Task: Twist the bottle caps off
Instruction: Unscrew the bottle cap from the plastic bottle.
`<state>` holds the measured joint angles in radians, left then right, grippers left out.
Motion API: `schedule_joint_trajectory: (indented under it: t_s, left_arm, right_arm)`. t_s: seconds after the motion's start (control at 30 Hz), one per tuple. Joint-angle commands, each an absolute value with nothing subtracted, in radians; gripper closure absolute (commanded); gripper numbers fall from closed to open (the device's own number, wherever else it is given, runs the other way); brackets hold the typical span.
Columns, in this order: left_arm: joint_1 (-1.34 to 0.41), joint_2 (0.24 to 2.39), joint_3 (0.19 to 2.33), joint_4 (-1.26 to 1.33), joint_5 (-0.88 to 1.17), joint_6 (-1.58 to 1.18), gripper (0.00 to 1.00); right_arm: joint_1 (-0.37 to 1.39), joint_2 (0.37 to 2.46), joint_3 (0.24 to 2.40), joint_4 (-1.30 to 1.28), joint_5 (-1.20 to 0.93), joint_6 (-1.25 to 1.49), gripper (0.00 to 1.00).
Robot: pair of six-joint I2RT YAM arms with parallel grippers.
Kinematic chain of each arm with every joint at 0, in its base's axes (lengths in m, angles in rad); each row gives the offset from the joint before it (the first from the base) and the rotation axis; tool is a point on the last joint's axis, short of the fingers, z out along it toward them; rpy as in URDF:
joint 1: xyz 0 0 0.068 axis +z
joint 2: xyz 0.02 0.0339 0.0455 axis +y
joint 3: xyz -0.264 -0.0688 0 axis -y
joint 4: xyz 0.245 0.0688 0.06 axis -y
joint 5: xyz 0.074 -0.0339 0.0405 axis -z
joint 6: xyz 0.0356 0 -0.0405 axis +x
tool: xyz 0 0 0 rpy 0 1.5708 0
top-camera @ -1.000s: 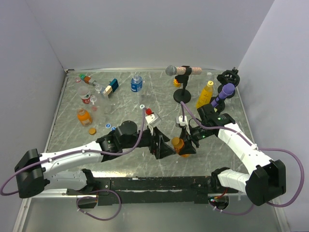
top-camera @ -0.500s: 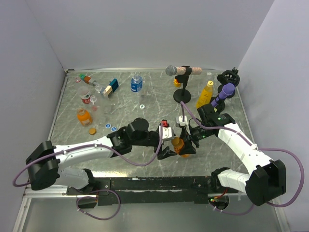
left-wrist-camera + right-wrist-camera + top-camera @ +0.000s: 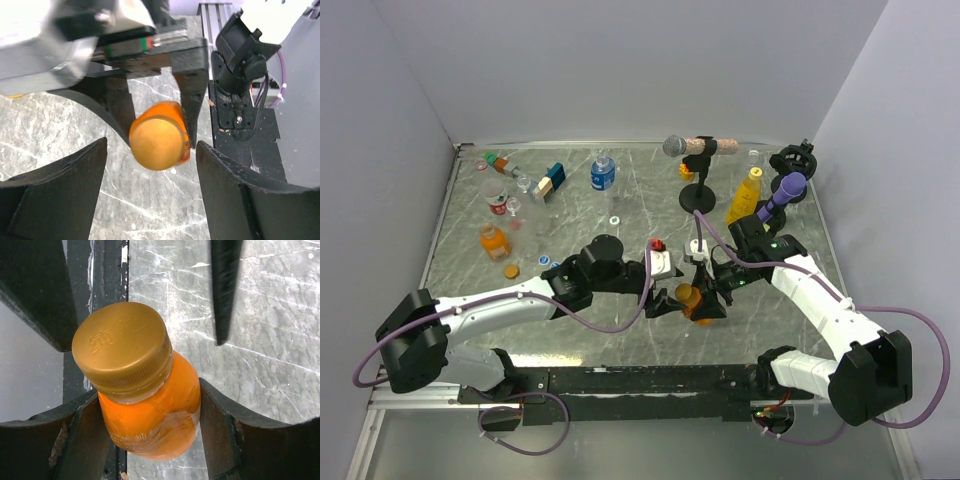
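Orange plastic, the bottle [image 3: 155, 432] is clamped at its sides between the right gripper's [image 3: 150, 407] two fingers, just below its gold cap [image 3: 122, 342]. The left gripper [image 3: 150, 150] is open, one finger either side of that cap, with a gap at each. The cap's embossed marks are unreadable. Bare marble table [image 3: 270, 315] spreads beyond the jaws on one side; the dark edge rail [image 3: 107, 270] is close on the other.
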<state>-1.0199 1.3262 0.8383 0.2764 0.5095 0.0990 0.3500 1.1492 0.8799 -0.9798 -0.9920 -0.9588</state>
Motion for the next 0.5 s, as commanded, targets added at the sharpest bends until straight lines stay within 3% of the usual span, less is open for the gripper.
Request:
schedule_joint_trajectory:
  t_s: [0.0,0.47]
  left_arm:
    - [-1.008,1.322,0.861,0.339,0.554,0.066,0.25]
    - [-1.008,1.354,0.879,0.347,0.572,0.032,0.33]
  right_arm:
    - [0.351,1.149,0.897,-0.959,-1.026,-0.983,0.92]
    - [0.353,1.151,0.897,-0.959,-1.025,-0.983,0.92]
